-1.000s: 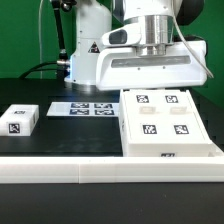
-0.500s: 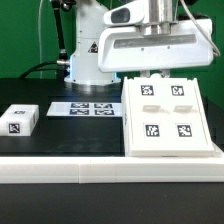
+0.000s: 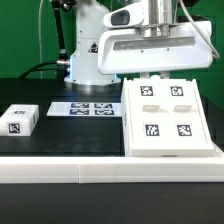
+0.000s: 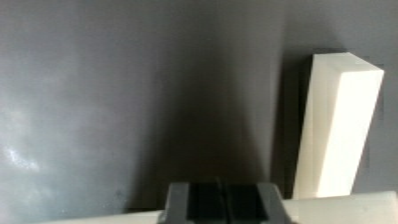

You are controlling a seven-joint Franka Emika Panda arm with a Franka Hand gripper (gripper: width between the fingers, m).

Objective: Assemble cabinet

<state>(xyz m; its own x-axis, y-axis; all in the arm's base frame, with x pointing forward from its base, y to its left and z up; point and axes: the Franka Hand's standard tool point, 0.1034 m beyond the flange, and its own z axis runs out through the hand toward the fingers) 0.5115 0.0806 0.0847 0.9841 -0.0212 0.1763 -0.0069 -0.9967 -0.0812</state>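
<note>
The cabinet (image 3: 166,110) is a large white box with several square marker tags on its upper face. It lies on the black table at the exterior view's right. My gripper (image 3: 150,77) reaches down behind the cabinet's far edge, under the wide white hand. In the wrist view my gripper (image 4: 222,205) has its dark fingers pressed together with nothing between them. A long white bar (image 4: 334,120) lies on the dark table beside them. I cannot tell which part this bar is.
A small white tagged block (image 3: 20,120) lies at the exterior view's left. The marker board (image 3: 85,107) lies between it and the cabinet. A long white rail (image 3: 100,172) runs along the table's front. The robot base (image 3: 88,50) stands behind.
My hand has risen with the cabinet's far edge, tipping it up. The cabinet has shifted a little, and the tag on its front face no longer shows. Little has moved in the last half second.
</note>
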